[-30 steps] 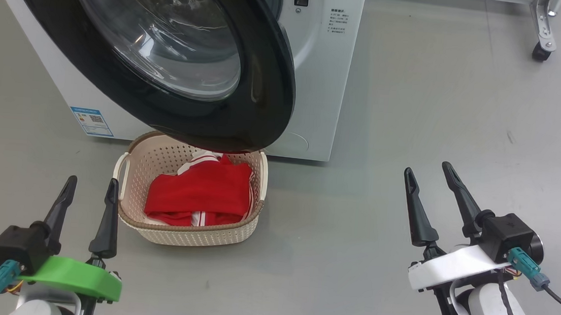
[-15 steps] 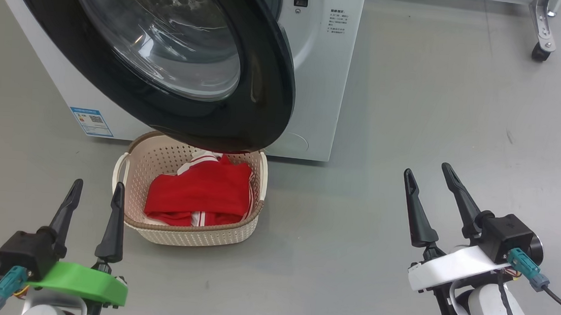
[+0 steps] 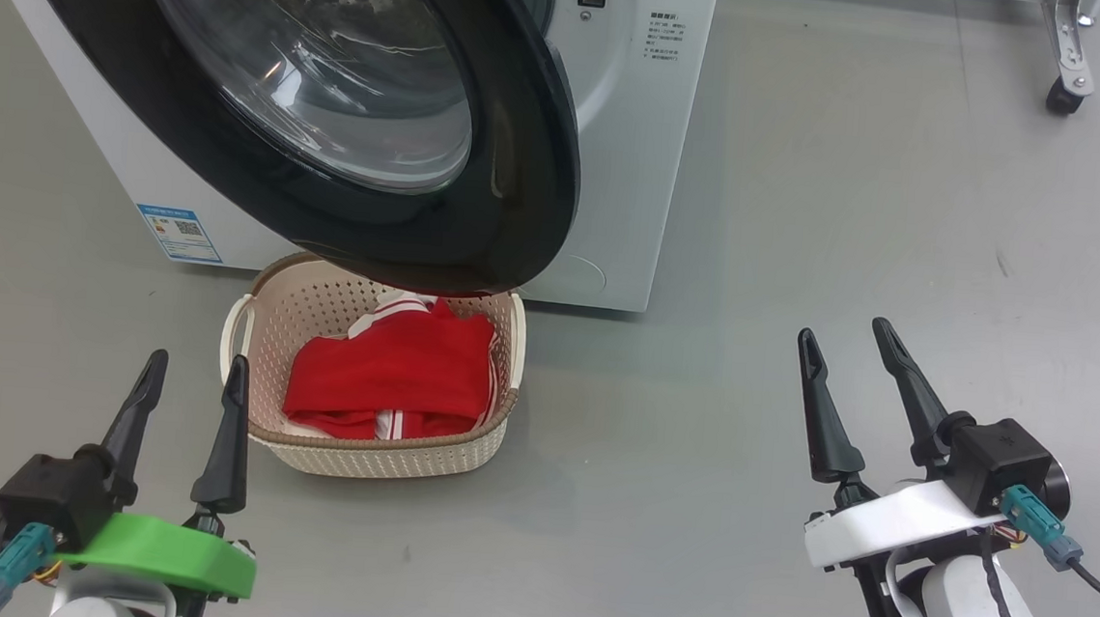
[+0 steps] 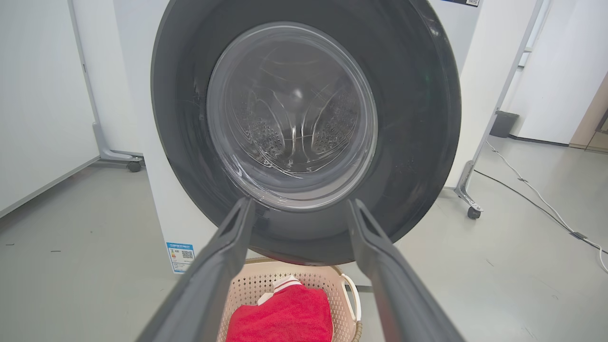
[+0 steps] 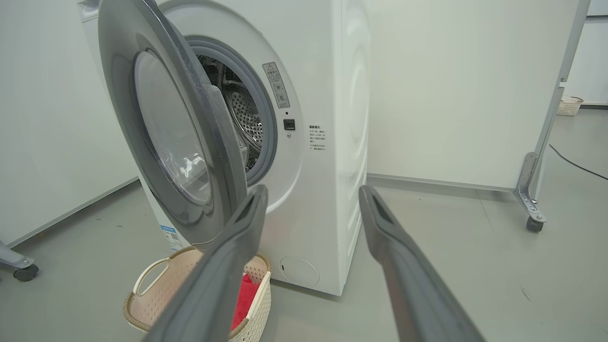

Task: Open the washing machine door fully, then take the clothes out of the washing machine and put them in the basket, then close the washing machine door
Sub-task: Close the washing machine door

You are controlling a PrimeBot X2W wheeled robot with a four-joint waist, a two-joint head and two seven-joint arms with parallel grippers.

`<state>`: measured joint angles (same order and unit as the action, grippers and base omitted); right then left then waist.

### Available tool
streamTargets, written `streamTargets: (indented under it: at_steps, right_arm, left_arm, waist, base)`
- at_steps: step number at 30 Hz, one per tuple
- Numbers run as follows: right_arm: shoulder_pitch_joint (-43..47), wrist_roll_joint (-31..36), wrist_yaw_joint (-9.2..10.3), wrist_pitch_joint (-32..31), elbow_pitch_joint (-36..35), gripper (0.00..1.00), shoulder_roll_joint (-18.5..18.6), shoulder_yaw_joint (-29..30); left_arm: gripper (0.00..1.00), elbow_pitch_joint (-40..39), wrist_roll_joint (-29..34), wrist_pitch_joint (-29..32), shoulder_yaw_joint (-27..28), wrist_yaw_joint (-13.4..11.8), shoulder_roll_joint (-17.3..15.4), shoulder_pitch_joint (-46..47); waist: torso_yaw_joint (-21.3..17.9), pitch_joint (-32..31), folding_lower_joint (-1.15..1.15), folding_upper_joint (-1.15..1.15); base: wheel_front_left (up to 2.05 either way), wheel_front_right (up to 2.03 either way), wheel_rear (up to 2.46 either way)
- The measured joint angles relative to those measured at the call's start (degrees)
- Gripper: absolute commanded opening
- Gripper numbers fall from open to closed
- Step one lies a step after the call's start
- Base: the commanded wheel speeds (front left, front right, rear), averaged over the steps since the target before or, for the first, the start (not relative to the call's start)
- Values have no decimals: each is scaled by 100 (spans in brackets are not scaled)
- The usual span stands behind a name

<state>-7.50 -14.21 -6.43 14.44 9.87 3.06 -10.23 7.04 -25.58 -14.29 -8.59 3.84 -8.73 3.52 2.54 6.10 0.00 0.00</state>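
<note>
Your clothes (image 3: pixel 390 380) already lie in the basket (image 3: pixel 375 461), which sits on the floor (image 3: pixel 808 220) against the front of the washing machine (image 3: pixel 619 158), under the lower edge of the washing machine door (image 3: pixel 332 109). That door stands swung out, so unloading looks done and only shutting it seems left. Your left claw (image 3: pixel 198 361), beside the basket's near left corner, and your right claw (image 3: pixel 842 329), well off to the right, both hang with fingers apart, holding nothing.
</note>
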Motion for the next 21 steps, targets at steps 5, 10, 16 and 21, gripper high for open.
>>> streamTargets:
  at_steps: [5, 10, 16, 21]
  right_arm:
    - [0, 0, 0, 0, 0, 100, -1, 5]
    - [0, 0, 0, 0, 1, 100, -3, 18]
    - [0, 112, -1, 0, -2, 16, -2, 40]
    - [-1, 231, -5, 0, -140, 0, 57, 29]
  left_arm:
    - [100, 2, 47, -2, 49, 8, 15, 0]
    - [100, 12, 58, -10, 88, 52, 47, 0]
    - [100, 37, 149, -14, 92, 86, 105, -1]
    - [100, 40, 212, -14, 24, 146, 229, -2]
  waist:
    - [1, -15, 0, 0]
    - [-5, -43, 0, 0]
    - [2, -69, 0, 0]
    - [71, -36, 0, 0]
  base:
    - [0, 0, 0]
    - [0, 0, 0]
    - [0, 0, 0]
    - [0, 0, 0]
